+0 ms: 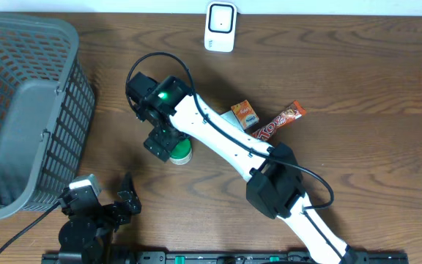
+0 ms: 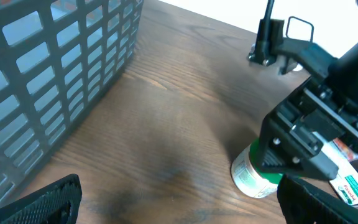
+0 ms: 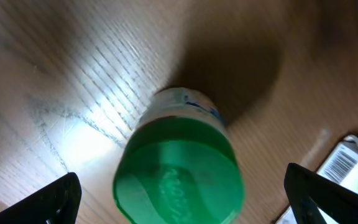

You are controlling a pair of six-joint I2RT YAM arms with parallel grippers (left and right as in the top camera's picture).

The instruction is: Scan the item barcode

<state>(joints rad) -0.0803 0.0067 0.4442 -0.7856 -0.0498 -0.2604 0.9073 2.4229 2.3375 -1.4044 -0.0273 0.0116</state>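
Bottle (image 3: pixel 179 177) with green cap is standing near the worktop's (image 1: pixel 357 73) middle, the right hand (image 1: pixel 163 143) hovering over it, jaws spread wide, gripping nothing. Left hand (image 1: pixel 121 202) is hanging wide too, near the front left corner beside the basket (image 1: pixel 20 110).

Basket (image 1: pixel 20 110) at left of table (image 1: pixel 357 73). Scanner (image 1: pixel 220 26) at far edge, centre. Jar (image 1: pixel 184 155) upright mid-table, directly under right gripper (image 1: pixel 161 143). Small box (image 1: pixel 245 114) right of jar, slightly farther; snack bar (image 1: pixel 278 122) just right of box. Left gripper (image 1: pixel 127 199) near edge, beside basket.
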